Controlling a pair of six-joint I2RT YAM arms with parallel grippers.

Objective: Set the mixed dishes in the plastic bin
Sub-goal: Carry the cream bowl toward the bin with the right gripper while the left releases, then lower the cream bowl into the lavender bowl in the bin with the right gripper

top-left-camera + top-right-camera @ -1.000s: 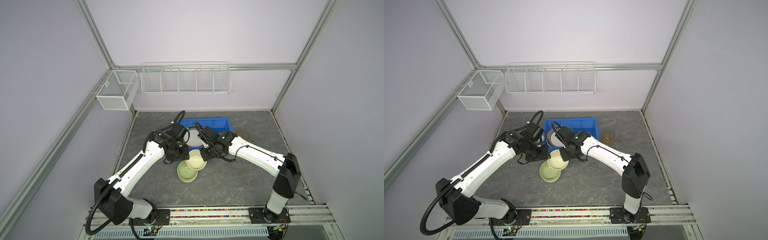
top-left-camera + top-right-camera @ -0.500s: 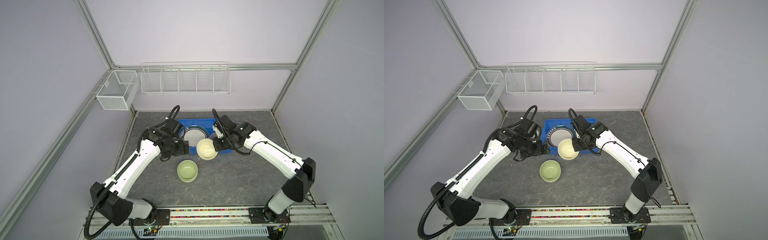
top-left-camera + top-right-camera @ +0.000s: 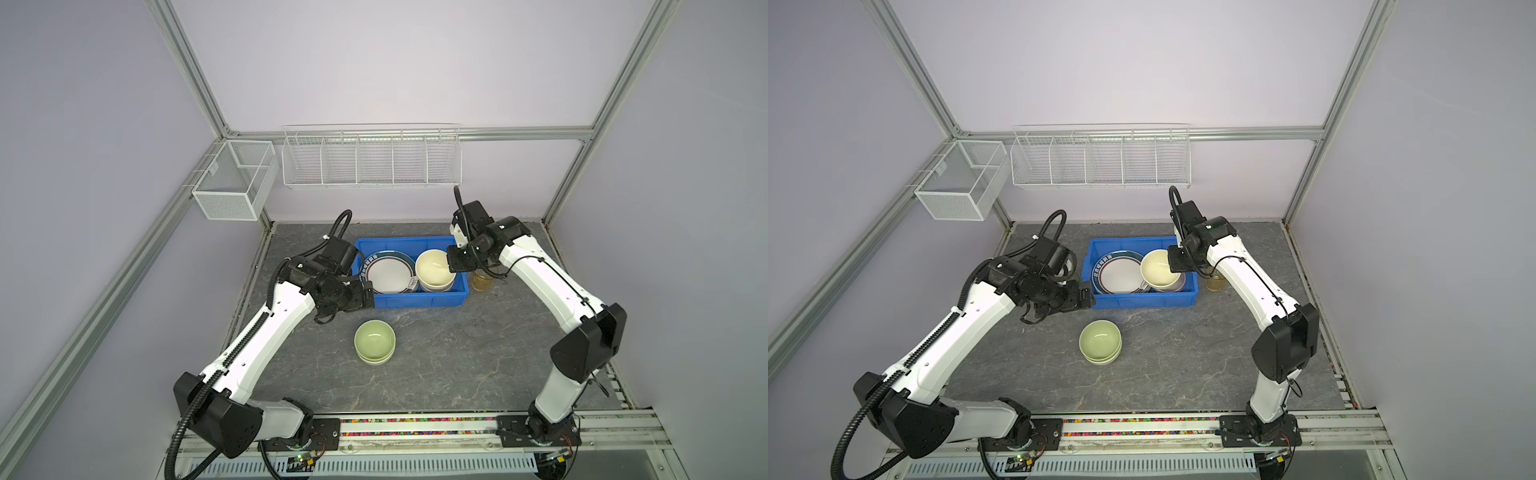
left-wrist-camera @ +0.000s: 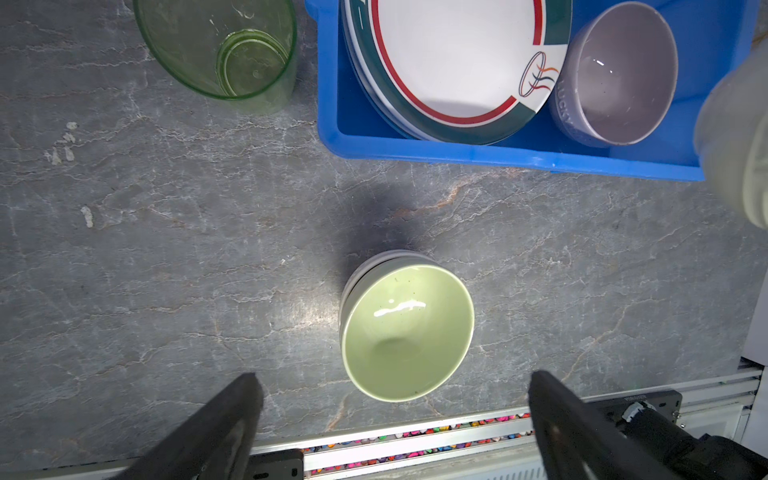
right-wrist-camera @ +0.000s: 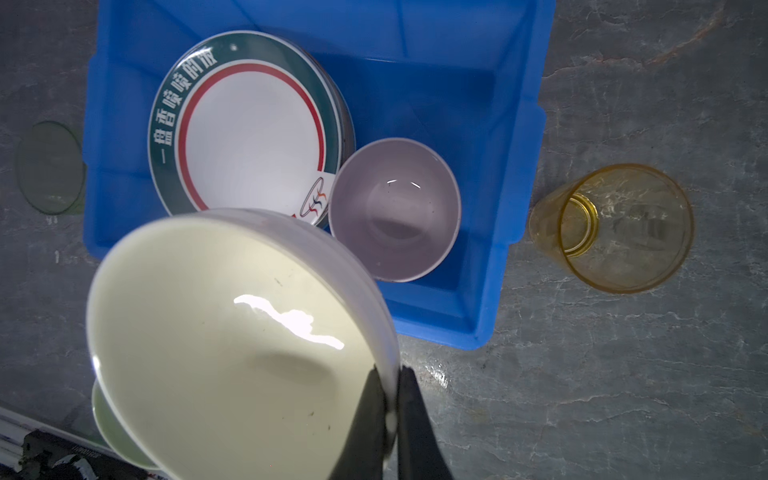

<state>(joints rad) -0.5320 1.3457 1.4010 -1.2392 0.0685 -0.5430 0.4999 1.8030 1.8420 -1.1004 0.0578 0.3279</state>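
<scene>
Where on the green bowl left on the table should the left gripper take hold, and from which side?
The rim of the green bowl, from above, one finger inside and one outside, on the side nearest the open left gripper. It sits upright, mouth up, nested in another bowl; its sloping wall would likely slip. The right gripper pinches the cream bowl that way.

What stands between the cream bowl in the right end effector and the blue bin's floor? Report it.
The lilac bowl sits in the blue bin, seemingly under the cream bowl that the right end effector holds; the plate stack fills the bin's other side. Nothing else visible intervenes.
</scene>
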